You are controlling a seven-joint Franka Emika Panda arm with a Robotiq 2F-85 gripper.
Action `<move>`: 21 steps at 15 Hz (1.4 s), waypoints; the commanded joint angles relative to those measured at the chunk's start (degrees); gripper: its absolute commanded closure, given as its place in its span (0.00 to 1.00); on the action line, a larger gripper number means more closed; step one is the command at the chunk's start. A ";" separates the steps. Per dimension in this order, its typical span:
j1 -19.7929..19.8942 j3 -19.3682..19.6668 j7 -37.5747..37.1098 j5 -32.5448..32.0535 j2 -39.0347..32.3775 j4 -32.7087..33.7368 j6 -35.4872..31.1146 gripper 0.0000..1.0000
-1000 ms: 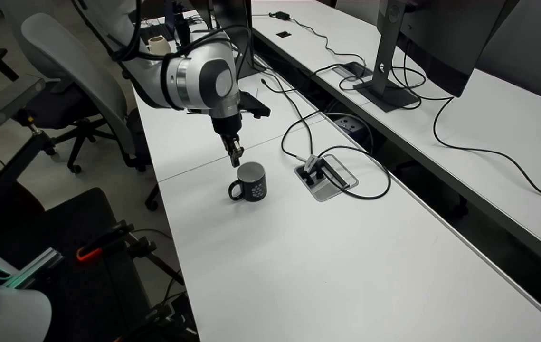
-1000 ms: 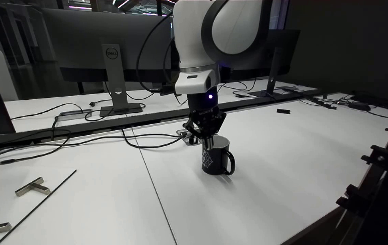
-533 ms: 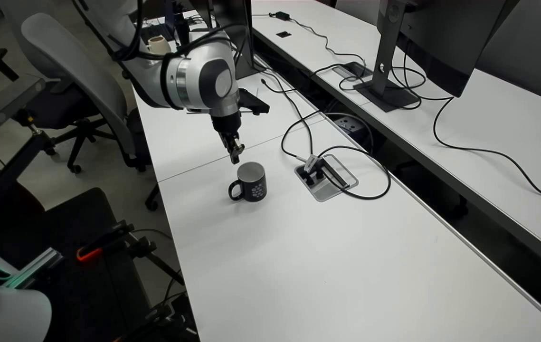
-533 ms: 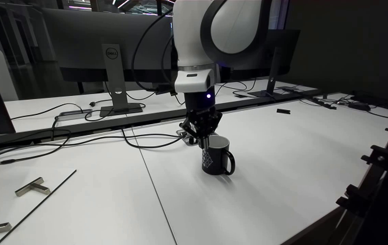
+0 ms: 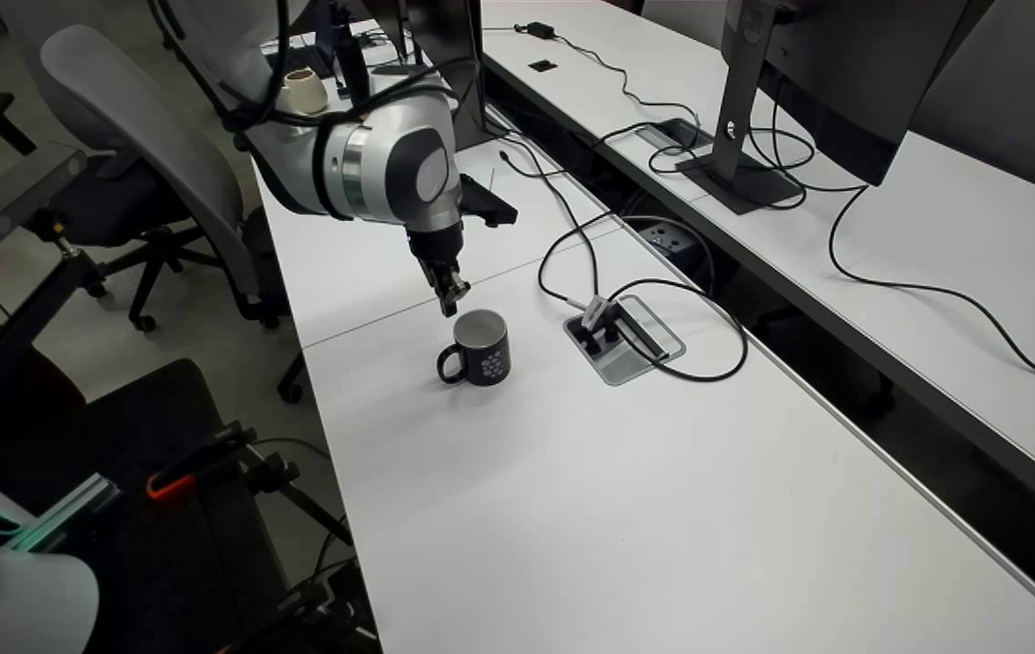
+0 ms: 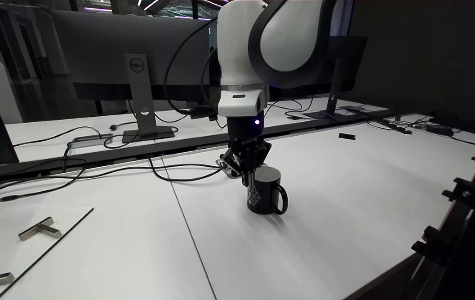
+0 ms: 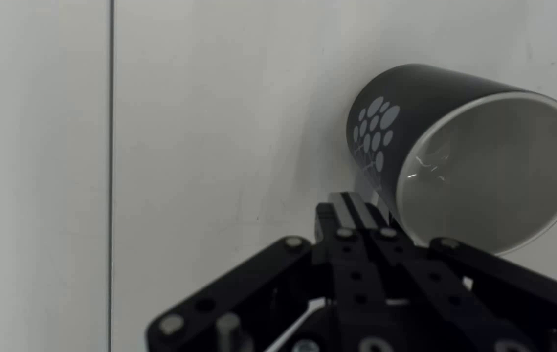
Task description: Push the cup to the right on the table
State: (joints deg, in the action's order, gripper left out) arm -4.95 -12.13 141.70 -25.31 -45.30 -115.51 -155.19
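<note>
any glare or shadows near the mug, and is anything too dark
Wrist view: small glints inside the mug, whose pale print looks fairly clear; in an exterior view: soft shadow on the table by the mug's handle, upper-right background nearly black.

In an exterior view, had the cup (image 6: 263, 198) on the table (image 6: 345, 208), right of the seam (image 6: 186, 227), with the gripper (image 6: 248, 180) just beside its left side (couldn't tell if touching). Had some bars (image 6: 36, 229) way left of the seam and a monitor (image 6: 106, 54) behind, on the next desk (image 6: 33, 131). In an exterior view, found the cable box (image 5: 622, 366) set into the table, right of the cup.
</note>
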 commanded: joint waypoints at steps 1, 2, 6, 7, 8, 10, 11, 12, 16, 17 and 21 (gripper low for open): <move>1.97 -1.31 3.13 1.54 -1.10 0.11 -1.77 1.00; 2.25 -1.44 3.32 1.72 -1.26 0.14 -1.72 1.00; 3.24 -1.70 3.86 2.35 -1.67 -0.24 -1.88 1.00; 3.44 -1.68 3.88 2.45 -1.74 -0.36 -1.94 1.00; 3.58 -1.63 3.88 2.52 -1.80 -0.43 -2.02 1.00; 3.50 -1.24 3.72 2.24 -1.79 -0.52 -2.58 1.00; 3.45 -1.08 3.78 1.93 -1.77 -0.52 -3.19 1.00; 3.53 -1.09 3.90 1.83 -1.77 -0.51 -3.68 1.00; 4.05 -1.20 4.50 1.99 -1.77 -0.63 -4.71 1.00; 4.19 -1.22 4.59 2.03 -1.78 -0.70 -4.88 1.00; 4.87 -1.26 4.83 2.16 -1.91 -1.20 -5.50 1.00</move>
State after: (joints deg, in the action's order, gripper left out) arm -1.32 -13.07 144.27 -24.23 -46.95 -115.79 -158.69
